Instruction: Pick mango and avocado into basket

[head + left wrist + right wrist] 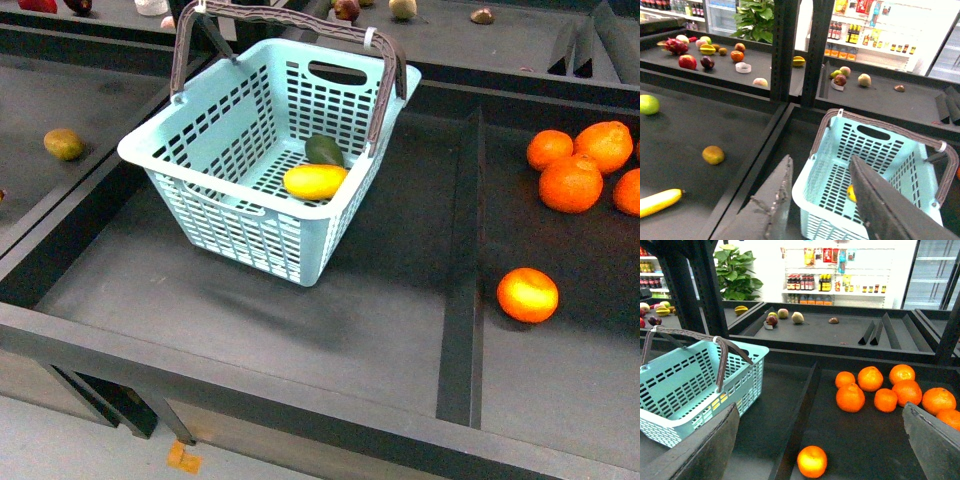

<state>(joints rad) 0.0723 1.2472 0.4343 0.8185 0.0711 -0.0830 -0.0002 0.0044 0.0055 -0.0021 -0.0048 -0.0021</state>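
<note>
Nearest the front edge of the table (300,330), a lone orange (527,294) lies in the right-hand compartment, just past the dark divider strip. Beyond it, toward the right edge, a cluster of oranges (580,168) sits bunched together.

The basket (230,225) stands in the middle compartment, left of centre, with both brown handles (384,90) raised. Inside it, on the slotted base, the mango (314,181) lies on its side, and the avocado (324,150) rests just behind it; whether the two touch cannot be told. Both fruits are in the corner of the basket nearest the right-hand divider.

Off toward the left edge, in the neighbouring compartment, a brownish-green fruit (63,144) lies alone.

The left tool (822,200) hangs over the basket's near-left rim, its two fingers spread wide with nothing between them; a sliver of the mango shows between them in the left wrist view. The right tool (820,440) is also spread wide and holds nothing, poised over the compartment with the oranges.

Further back, the rear shelf carries assorted fruit (705,50), and beyond it shop shelves (835,282) hold bottles.
</note>
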